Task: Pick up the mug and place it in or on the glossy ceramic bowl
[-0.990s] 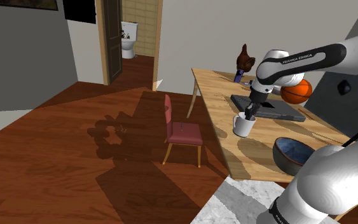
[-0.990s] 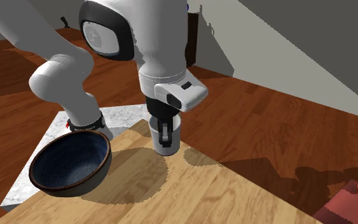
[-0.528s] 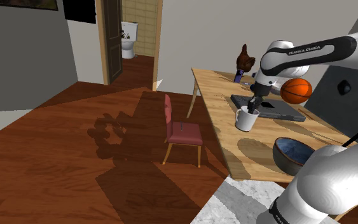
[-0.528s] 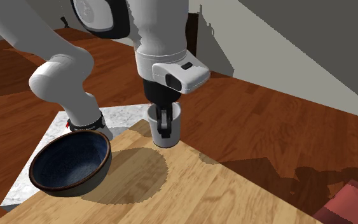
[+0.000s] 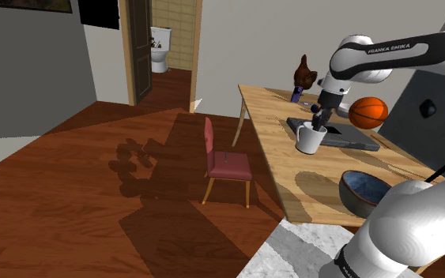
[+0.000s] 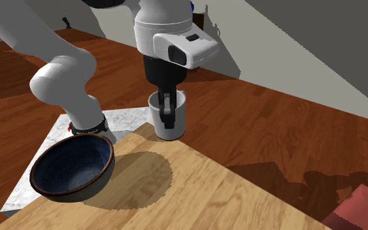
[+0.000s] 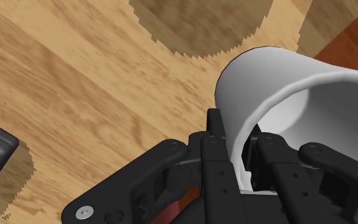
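Jaws clenched on the mug (image 6: 168, 117): one finger (image 7: 212, 143) outside the wall, the other inside the rim, wall pinched between them. Mug is plain white, smooth, cylindrical w/ a thick rounded lip, matte grey-white inside. I see it hanging clear of the table (image 5: 292, 170), tipped a bit in the shoulder view.

Table top is pale wood, long straight grain, square edge.

Bowl (image 6: 71, 163) sits on the table well apart from the mug, at the near end by the stand. It's round and deep, w/ a glossy mottled dark-blue inside, brownish rim and dark outer wall.

Just beyond the mug in the shoulder view there's a flat dark-grey rectangular slab (image 5: 347, 136) on the table. To that view's right, an orange basketball (image 5: 368, 113) w/ black seams. At the far end stands a brown figure (image 5: 305, 73), shape hard to read.

Arm (image 5: 390, 51) is glossy white; white-on-black lettering on the forearm reads "FRANKA EMIKA".

Red padded chair (image 5: 227, 162) w/ wooden legs stands at the table's left side in the shoulder view, on dark reddish plank floor.
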Action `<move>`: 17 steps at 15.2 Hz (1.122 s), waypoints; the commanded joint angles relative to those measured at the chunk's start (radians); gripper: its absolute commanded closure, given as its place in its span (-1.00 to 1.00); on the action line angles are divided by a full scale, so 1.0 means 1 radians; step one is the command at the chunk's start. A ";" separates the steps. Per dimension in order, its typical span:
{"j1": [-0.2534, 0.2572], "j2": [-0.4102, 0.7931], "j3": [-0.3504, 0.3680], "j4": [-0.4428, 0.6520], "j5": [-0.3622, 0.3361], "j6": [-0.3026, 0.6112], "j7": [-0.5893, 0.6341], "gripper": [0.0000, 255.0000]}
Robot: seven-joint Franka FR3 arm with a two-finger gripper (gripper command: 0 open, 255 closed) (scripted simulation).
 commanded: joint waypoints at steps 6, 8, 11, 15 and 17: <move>0.004 -0.009 0.017 0.078 0.009 -0.087 0.003 1.00; -0.025 -0.075 0.013 0.042 -0.020 -0.114 -0.013 1.00; -0.072 -0.170 0.006 -0.004 -0.062 -0.160 -0.042 1.00; -0.136 -0.288 -0.010 -0.047 -0.116 -0.229 -0.093 1.00; -0.169 -0.343 -0.020 -0.062 -0.143 -0.266 -0.124 1.00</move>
